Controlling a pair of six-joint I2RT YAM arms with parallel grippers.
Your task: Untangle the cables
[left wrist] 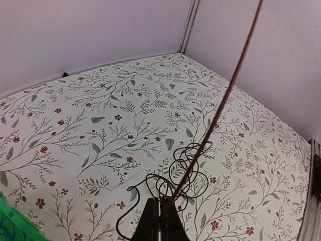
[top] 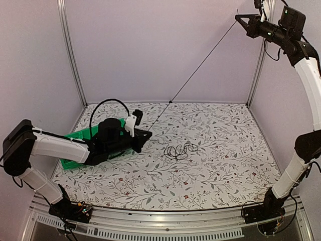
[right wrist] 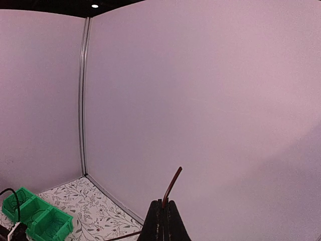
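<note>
One thin dark cable [top: 200, 65] runs taut through the air from my left gripper [top: 146, 134], low over the table, up to my right gripper [top: 238, 18] high at the back right. It looks reddish-brown in the left wrist view, where the cable [left wrist: 235, 75] enters the shut left gripper [left wrist: 160, 202]. My right gripper [right wrist: 165, 203] is shut on the cable's other end, and a short stub [right wrist: 172, 183] pokes out past the fingertips. A small loopy tangle of black cables [top: 180, 149] lies on the table just right of the left gripper; this tangle [left wrist: 193, 168] sits right in front of its jaws.
A green bin [top: 80, 136] with compartments stands at the table's left, partly hidden by the left arm; the bin [right wrist: 37, 218] also shows in the right wrist view. The floral table cover [top: 215, 170] is ringed by pale walls and metal corner posts [top: 70, 50].
</note>
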